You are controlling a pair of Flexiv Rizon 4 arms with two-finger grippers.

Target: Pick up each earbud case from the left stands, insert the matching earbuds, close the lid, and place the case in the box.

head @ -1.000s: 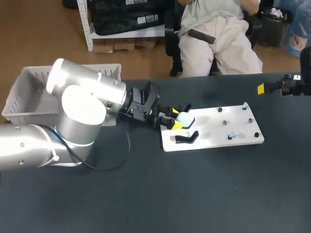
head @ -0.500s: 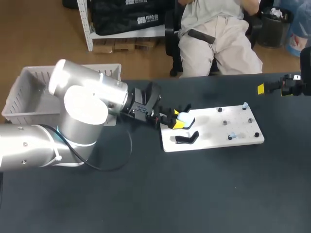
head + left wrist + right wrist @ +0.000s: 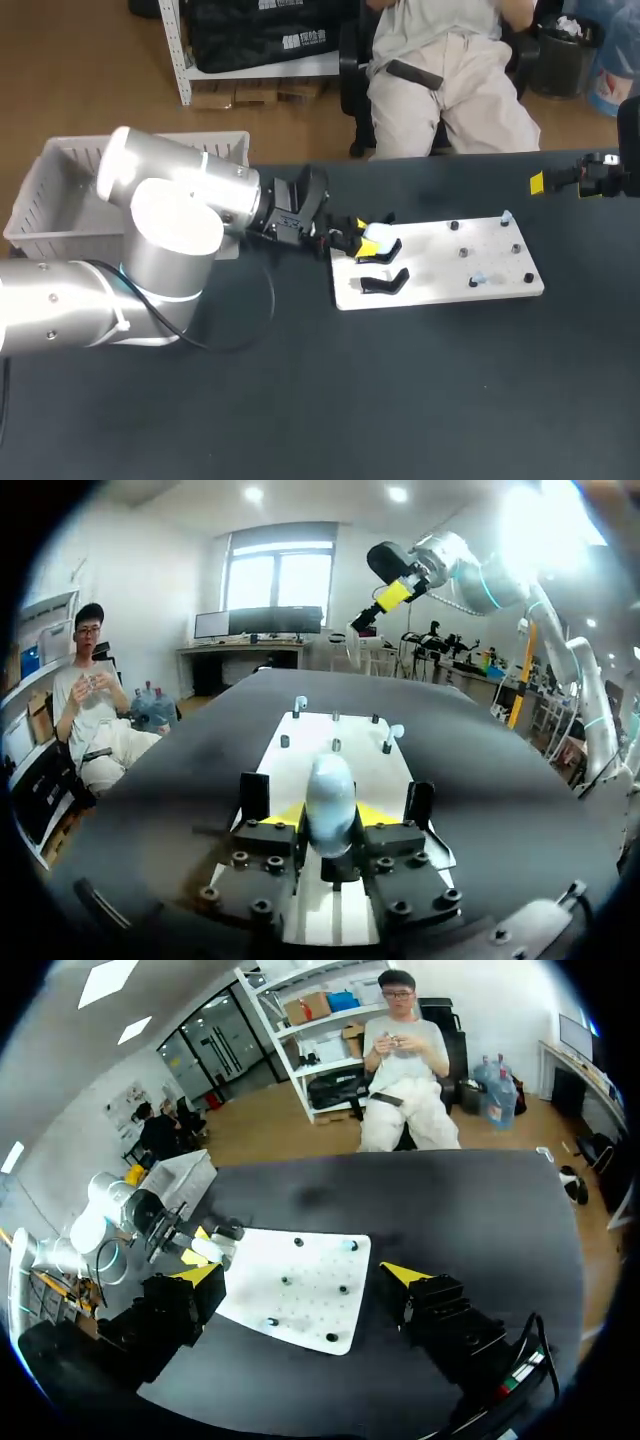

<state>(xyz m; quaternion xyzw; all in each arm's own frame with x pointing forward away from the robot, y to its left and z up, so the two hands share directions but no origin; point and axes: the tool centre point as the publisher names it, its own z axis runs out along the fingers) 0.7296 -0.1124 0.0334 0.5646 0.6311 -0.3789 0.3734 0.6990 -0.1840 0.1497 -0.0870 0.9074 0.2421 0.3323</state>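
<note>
A pale blue earbud case (image 3: 375, 237) is over the left end of the white board (image 3: 450, 262), just above a black stand (image 3: 387, 251). My left gripper (image 3: 361, 243) comes in from the left and is shut on the case. In the left wrist view the case (image 3: 330, 795) sits between the two yellow pads (image 3: 285, 815), which touch it on both sides. A second black stand (image 3: 383, 284) is empty. Two small earbuds (image 3: 505, 215) (image 3: 478, 280) stand on pegs at the board's right end. My right gripper (image 3: 590, 178) hangs open at the far right, away from the board.
A white mesh basket (image 3: 45, 195) stands at the table's left end, behind my left arm. Several dark pegs (image 3: 461, 253) dot the board. From the right wrist view, the board (image 3: 330, 1305) lies ahead of the open right gripper (image 3: 300, 1275).
The left fingers have narrowed onto the case. The gripper and case have shifted slightly, and the case is still just above the upper stand. The right arm has not moved.
</note>
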